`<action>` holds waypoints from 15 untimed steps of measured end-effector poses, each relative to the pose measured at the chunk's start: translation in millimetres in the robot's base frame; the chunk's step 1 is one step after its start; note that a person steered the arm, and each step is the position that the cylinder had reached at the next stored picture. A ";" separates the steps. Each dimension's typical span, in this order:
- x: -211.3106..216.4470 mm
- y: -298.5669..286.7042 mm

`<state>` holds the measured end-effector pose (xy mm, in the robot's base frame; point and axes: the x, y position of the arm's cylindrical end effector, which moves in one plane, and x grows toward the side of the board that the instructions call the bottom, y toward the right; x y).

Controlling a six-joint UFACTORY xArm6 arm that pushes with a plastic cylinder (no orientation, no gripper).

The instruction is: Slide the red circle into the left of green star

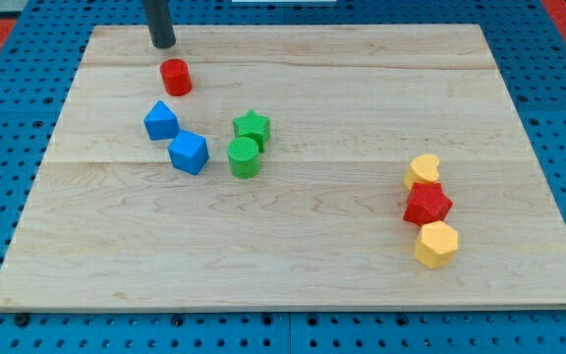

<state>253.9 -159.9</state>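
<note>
My tip [164, 44] sits near the view's top left of the counter [293, 246], just above and slightly left of the red circle [176, 76]. Small gap between them, no contact that I can see. The rod runs up out of frame at the view's top. My gripper shows only as the rod, so there is nothing to read as open or closed.

The red circle stands alone, upright, in the upper left part of the board. The green star [252, 127] is down and to the view's right of it, well apart from it. Directly below the star, touching or nearly so, is a green cylinder [244, 156].

Left of the green pair are two blue blocks. The upper blue block [161, 120] looks wedge-like or pentagonal; I can't pin the shape. The lower blue cube [189, 152] sits just down-right of it, corners close or touching. The cube is near the green cylinder, with a gap. Both blues lie below the red circle, off the clear way from it to the space to the left of the star.

On the view's right is a column of three blocks, touching in a chain: yellow heart [424, 169] on top, red star-like block [427, 205] in the middle, yellow hexagon [436, 244] at the bottom. This column is well apart from everything else.

The counter is light wood planks on a blue perforated base [8, 108].
</note>
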 end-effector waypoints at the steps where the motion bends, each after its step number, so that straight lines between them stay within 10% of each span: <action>1: 44.1 27.4; 6: 150.9 30.8; 15: 194.6 174.3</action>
<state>448.5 14.4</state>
